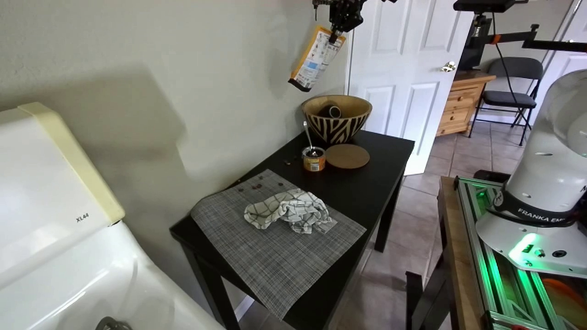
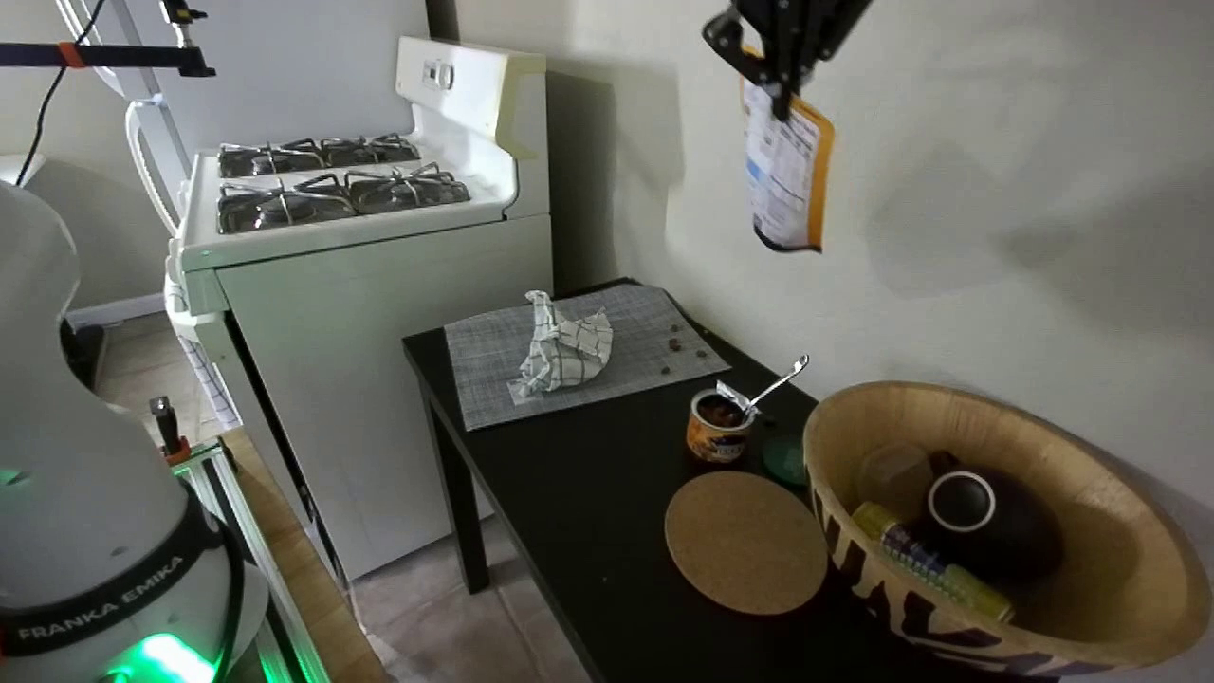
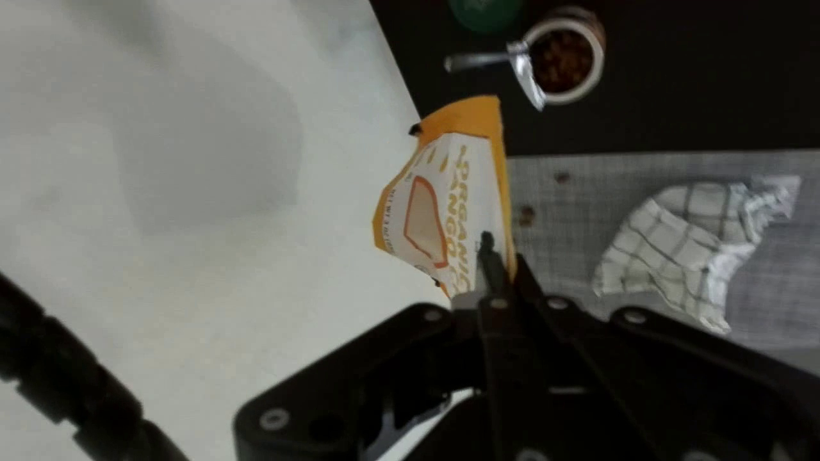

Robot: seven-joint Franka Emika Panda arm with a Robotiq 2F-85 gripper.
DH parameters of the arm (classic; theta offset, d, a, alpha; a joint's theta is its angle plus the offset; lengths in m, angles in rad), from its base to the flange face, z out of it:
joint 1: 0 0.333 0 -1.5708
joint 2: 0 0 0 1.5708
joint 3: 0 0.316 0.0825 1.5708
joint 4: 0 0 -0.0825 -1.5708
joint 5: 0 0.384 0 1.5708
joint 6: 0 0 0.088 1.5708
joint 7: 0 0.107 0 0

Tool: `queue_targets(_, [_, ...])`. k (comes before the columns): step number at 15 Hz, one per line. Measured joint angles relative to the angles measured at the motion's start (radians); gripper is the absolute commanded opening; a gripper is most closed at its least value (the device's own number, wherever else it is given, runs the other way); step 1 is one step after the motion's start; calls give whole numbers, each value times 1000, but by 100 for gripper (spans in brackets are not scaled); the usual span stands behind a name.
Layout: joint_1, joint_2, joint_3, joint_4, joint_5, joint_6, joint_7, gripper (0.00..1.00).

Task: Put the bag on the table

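Note:
The bag is a white and orange pouch with printed text, in an exterior view, and it also shows in an exterior view and in the wrist view. My gripper is shut on one edge of the bag, with a finger on each side. The gripper, also seen in both exterior views, holds the bag tilted in the air near the wall. The bag hangs well above the black table and apart from it. The bag's part between the fingers is hidden.
On the table are a grey mat, a crumpled checked cloth, an open can with a spoon, a round brown board and a wooden bowl holding a dark mug. A white stove stands beside the table.

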Motion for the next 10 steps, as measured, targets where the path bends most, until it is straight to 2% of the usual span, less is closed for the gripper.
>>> queue_targets(3, [50,-40,34,1,0,-51,49,3])
queue_targets(7, [49,-33,22,-2,0,-51,49,1])
queue_targets(10, [89,-25,31,-8,7,-9,62,1])
